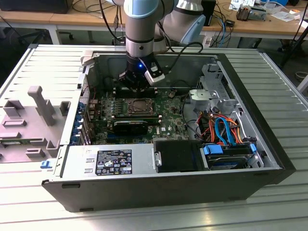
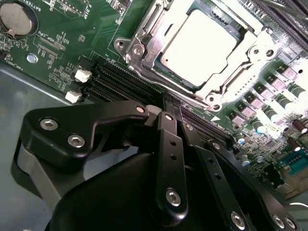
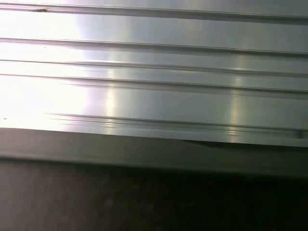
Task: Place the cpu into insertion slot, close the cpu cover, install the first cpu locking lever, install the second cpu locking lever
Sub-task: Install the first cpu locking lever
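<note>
- Table [image 1: 269, 67] of ribbed metal carries the open computer case [image 1: 269, 168]; in the exterior view the green board [image 1: 168, 126] lies flat inside it, toward that view's left.
- Insertion slot [image 1: 139, 107] sits mid-board, and the cpu [image 2: 199, 45] already lies in it, its pale metal top showing through the window of the cpu cover [image 2: 250, 45], which looks folded down over it.
- Claw [image 2: 166, 118] hangs just beside the slot's edge, over the black memory slots [image 2: 113, 79]; its fingers [image 2: 169, 144] look drawn together and hold nothing.
- Judgement: the levers seem the work in hand, so a slow, shallow push along the frame edge, clear of the chip, would suit.
</note>
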